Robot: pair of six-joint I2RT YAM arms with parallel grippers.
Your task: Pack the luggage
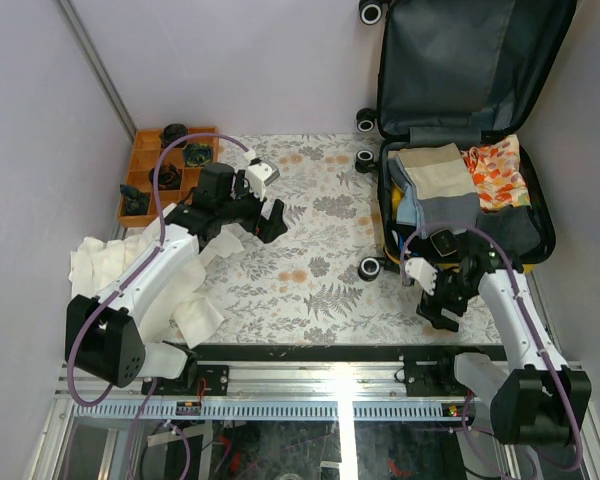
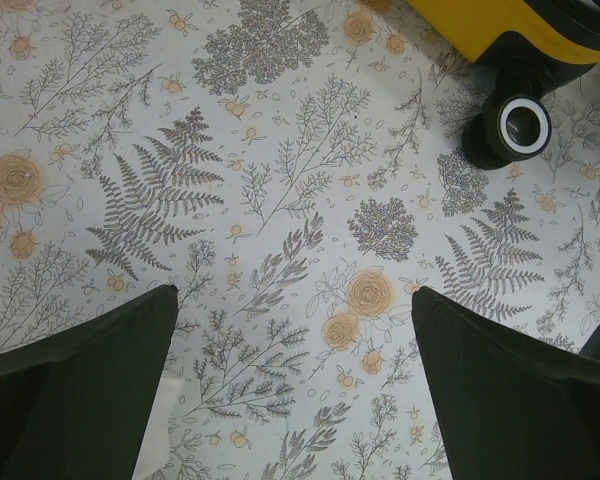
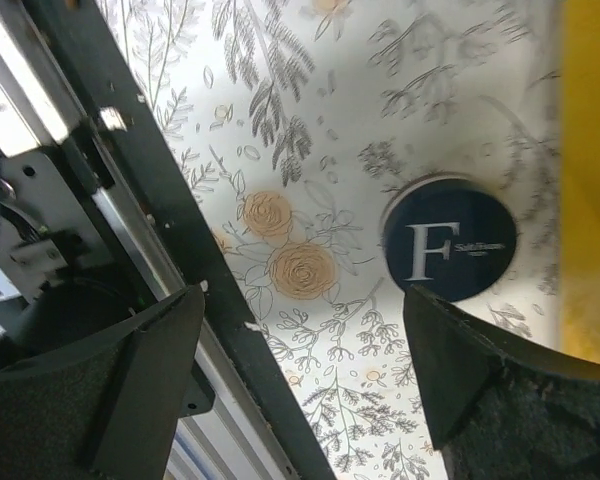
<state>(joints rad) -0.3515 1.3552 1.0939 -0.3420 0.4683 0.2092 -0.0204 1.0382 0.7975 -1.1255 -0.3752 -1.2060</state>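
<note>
The yellow luggage (image 1: 546,226) lies open at the right, its dark-lined lid (image 1: 470,60) standing up at the back. Its base holds folded clothes: a beige towel (image 1: 432,168), grey and blue cloth, and an orange floral cloth (image 1: 498,172). My left gripper (image 1: 265,222) is open and empty over the floral tablecloth, left of the luggage. The left wrist view (image 2: 295,295) shows a yellow corner (image 2: 520,22) and a black wheel (image 2: 510,128). My right gripper (image 1: 442,310) is open and empty by the luggage's near left corner; in the right wrist view (image 3: 302,292) it hangs beside a round dark object marked "F" (image 3: 448,240).
An orange compartment tray (image 1: 140,150) with small dark items stands at the back left. White cloths (image 1: 100,262) lie by the left arm, one more near the front (image 1: 196,320). The black table rail (image 3: 170,210) runs along the table's front edge. A wall stands close behind.
</note>
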